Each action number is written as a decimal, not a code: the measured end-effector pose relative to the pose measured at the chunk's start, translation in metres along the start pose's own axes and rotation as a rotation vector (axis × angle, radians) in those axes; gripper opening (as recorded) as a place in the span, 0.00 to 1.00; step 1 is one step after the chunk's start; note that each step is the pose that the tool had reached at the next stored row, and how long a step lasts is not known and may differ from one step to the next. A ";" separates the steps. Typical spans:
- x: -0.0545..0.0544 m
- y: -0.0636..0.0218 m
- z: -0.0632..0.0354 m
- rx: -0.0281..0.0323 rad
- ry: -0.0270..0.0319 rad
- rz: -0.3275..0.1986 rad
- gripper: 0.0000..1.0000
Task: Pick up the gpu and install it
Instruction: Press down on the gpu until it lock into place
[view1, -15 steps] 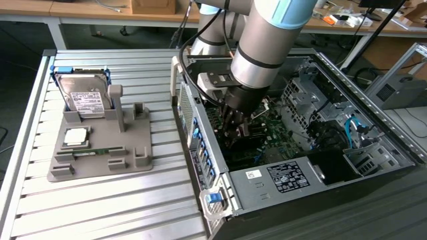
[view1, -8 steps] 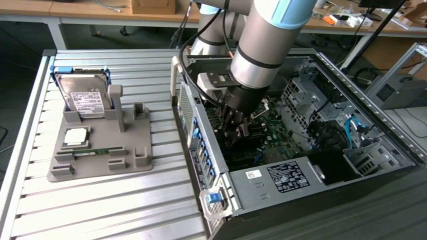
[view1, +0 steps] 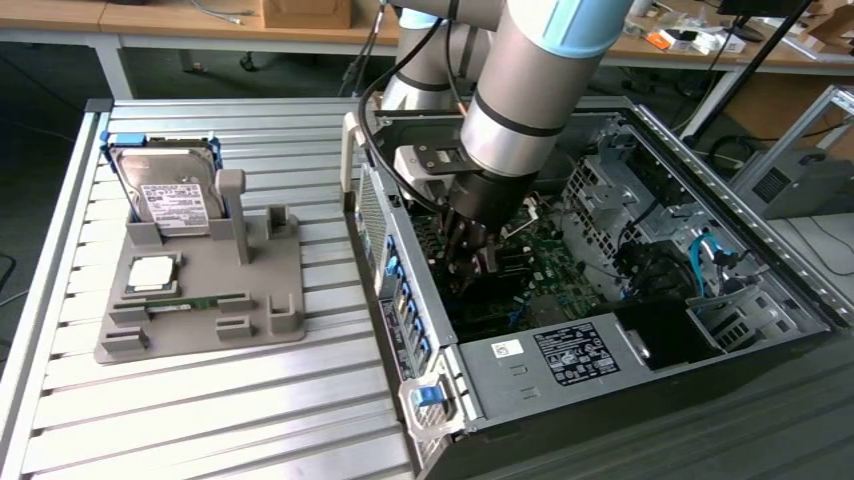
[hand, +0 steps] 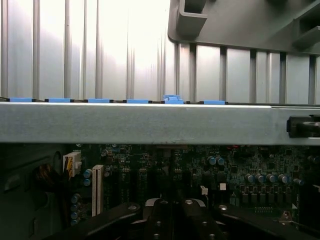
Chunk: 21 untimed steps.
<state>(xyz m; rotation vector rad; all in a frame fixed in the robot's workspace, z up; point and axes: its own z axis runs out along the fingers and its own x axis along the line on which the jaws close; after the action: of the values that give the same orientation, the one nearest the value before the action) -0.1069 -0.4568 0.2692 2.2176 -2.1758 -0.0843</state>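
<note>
My gripper (view1: 467, 268) reaches down into the open computer case (view1: 400, 300), just above the green motherboard (view1: 541, 262). In the wrist view its dark fingers (hand: 156, 217) stand pressed together, shut, facing the motherboard (hand: 240, 167) and the case's grey side wall (hand: 150, 122). The gpu is hidden; I cannot tell whether a thin card is pinched between the fingers.
On the slatted table at the exterior view's left, a grey fixture (view1: 267, 310) holds a silver hard drive (view1: 167, 195), a square chip (view1: 150, 272) and a narrow green memory stick (view1: 200, 300). The power supply (view1: 574, 350) and drive cages (view1: 607, 190) crowd the case's inside.
</note>
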 end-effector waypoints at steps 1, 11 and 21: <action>0.000 0.0000 0.0003 0.0000 0.0001 0.000 0.10; 0.000 0.0007 -0.0120 0.0009 -0.0004 0.000 0.10; 0.000 -0.0209 -0.0135 -0.0077 -0.0005 0.000 0.10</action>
<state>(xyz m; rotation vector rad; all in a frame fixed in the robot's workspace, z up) -0.0852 -0.4568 0.2814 2.2137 -2.1721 -0.0930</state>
